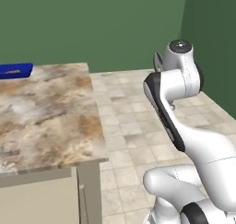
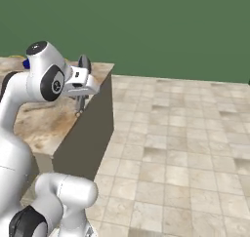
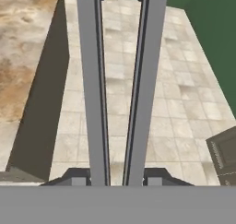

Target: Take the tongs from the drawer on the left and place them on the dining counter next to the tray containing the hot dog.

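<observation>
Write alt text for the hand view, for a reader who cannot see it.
Two long grey arms of the tongs run up the frame, clamped in the end effector. Below lie beige floor tiles, with the dining counter and its shaded side at left.

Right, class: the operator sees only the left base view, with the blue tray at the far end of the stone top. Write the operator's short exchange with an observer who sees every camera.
Operator: I can't see the fingers. Is anything held?
Observer: Yes. In the hand view the gripper is shut on the tongs, whose two arms run out between its fingertips.
Operator: Where is the hand against the dining counter?
Observer: In the right base view it hangs at the dining counter's side edge, tongs pointing down; the hand view shows floor tiles behind them.
</observation>
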### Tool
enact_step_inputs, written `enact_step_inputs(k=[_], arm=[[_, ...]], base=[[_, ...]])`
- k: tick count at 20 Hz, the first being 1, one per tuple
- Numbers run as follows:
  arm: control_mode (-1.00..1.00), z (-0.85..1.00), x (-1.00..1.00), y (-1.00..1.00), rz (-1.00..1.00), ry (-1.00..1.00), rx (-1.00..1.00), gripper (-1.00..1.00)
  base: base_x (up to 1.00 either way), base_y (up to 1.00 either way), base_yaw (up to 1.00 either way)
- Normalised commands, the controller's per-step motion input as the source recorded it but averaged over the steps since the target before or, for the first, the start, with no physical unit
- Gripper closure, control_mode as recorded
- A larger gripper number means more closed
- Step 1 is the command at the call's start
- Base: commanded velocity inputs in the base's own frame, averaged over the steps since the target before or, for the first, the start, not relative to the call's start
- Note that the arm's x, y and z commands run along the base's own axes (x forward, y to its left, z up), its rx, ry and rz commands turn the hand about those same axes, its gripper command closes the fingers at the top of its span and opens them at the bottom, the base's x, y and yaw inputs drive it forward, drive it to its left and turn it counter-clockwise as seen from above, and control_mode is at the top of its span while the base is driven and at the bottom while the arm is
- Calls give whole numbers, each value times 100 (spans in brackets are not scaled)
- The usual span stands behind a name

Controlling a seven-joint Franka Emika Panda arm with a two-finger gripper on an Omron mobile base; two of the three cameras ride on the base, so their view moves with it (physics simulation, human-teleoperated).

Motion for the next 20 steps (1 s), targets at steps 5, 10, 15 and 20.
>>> enact_step_inputs(k=[5, 10, 15, 20], arm=[[100, 0, 0, 0, 0, 0, 0, 100], [100, 0, 0, 0, 0, 0, 0, 100], [100, 0, 0, 0, 0, 0, 0, 100], [100, 0, 0, 0, 0, 0, 0, 100]], base=[[46, -96, 0], [100, -51, 0], [100, -34, 2], [100, -35, 2]])
